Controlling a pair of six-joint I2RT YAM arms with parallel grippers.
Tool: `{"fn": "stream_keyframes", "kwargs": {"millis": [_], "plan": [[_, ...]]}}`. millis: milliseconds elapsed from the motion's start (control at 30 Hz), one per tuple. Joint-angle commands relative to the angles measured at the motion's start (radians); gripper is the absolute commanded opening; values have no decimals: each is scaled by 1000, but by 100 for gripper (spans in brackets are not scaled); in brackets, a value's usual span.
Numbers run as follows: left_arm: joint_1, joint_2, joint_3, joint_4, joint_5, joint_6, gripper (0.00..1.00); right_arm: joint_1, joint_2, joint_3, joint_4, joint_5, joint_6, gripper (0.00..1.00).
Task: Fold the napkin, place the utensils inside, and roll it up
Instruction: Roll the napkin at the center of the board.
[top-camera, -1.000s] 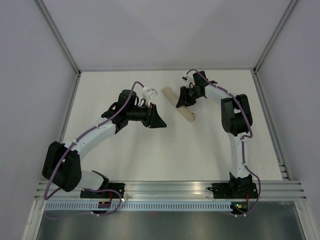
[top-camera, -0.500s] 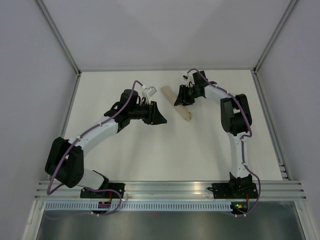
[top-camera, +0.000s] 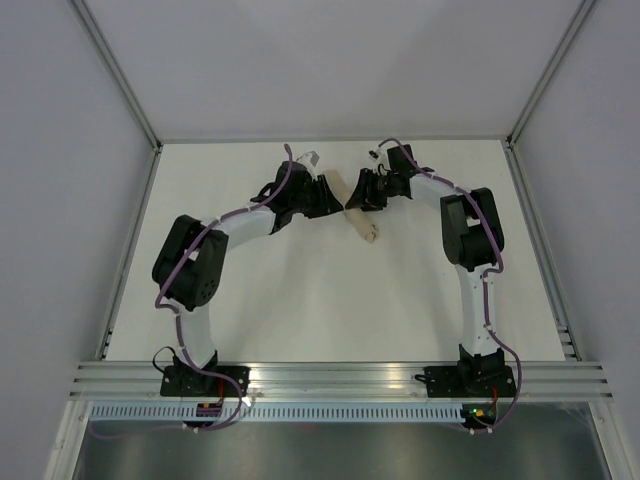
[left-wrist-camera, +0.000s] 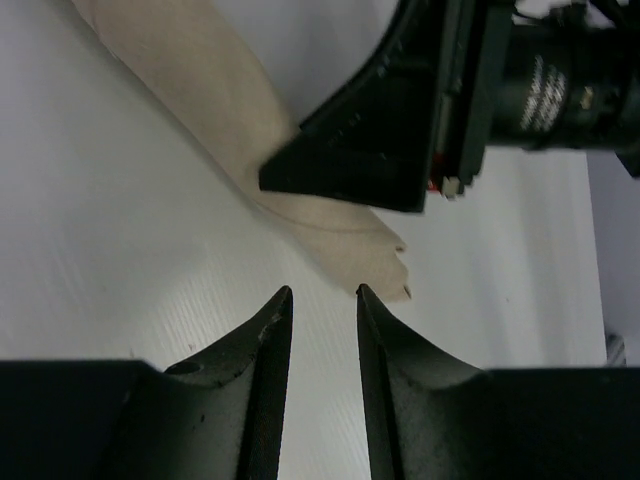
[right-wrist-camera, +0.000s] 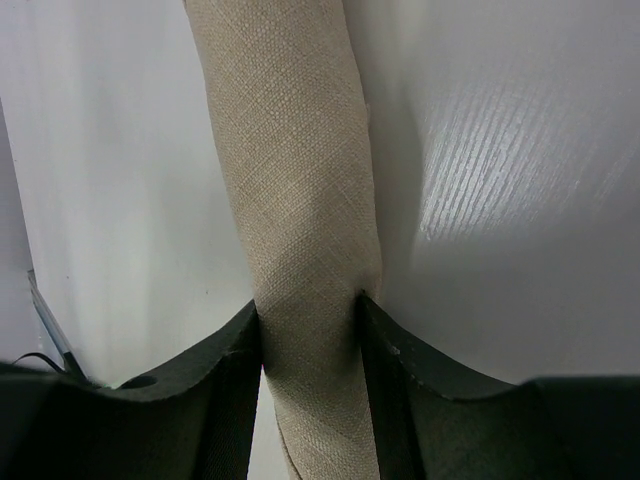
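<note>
Rolled napkin (top-camera: 364, 226) lies as a slim cylinder at the far middle of the tabletop (top-camera: 300, 290). The fork isn't visible, so I can't tell if it's inside. My right hand (right-wrist-camera: 310, 310) straddles the roll, fingers touching both sides in a light clasp. My left hand (left-wrist-camera: 323, 295) is narrowly parted, empty, just beside the roll's end. Looks like the finishing step: ease off evenly so the roll doesn't unwind. Since a second back, my left arm swung in from left-centre; right barely moved.

No legible text
We are seeing faint pale print on the right arm (left-wrist-camera: 560, 92) casing, but we are finding it too blurred to read.
</note>
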Motion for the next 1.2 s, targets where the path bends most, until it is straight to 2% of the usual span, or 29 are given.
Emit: {"fn": "stream_keyframes", "kwargs": {"millis": [0,100,200,667,900,1167], "plan": [[1,77,115,34,-197,-98,37,10,83,-60,-46,53,61,50],[1,172,230,-38,-254,-105,36,10,84,-84,-10,23,96,49],[1,232,283,-41,-325,-113,36,18,78,-92,11,4,125,49],[1,373,422,-101,-340,-67,36,40,70,-156,154,-128,265,46],[-1,393,468,-156,-337,-56,36,41,23,-152,137,-103,240,46],[-1,409,488,-199,-336,-42,36,41,-22,-107,68,-71,173,51]]}}
